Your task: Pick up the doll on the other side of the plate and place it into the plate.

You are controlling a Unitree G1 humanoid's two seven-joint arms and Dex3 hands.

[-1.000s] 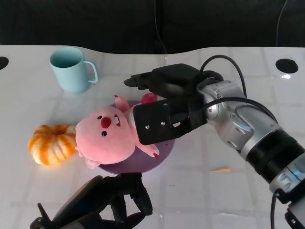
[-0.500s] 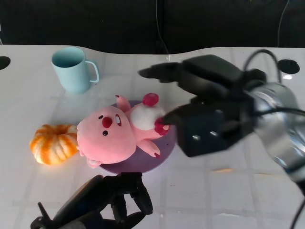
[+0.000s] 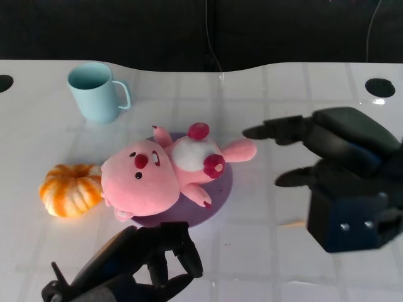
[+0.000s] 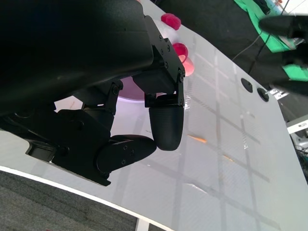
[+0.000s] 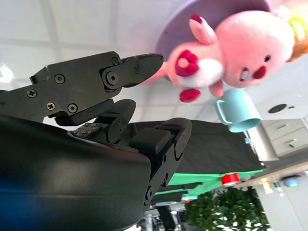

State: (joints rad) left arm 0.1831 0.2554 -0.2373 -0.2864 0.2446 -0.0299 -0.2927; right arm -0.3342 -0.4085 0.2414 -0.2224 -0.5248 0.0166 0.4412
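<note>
Pink doll lies on purple plate at table centre, head overhanging plate edge toward 9 o'clock, feet toward 3 o'clock. Right hand at 3 o'clock of plate, apart from doll, fingers spread wide, holding nothing. Left hand at 6 o'clock of plate, fingers curled in, nothing in them. Blue cup at 11 o'clock. Orange pumpkin toy at 9 o'clock, touching doll head. White table.

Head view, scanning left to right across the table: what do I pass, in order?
Orange pumpkin toy → light blue mug → pink doll lying on the purple plate → right hand, apart from the doll.
</note>
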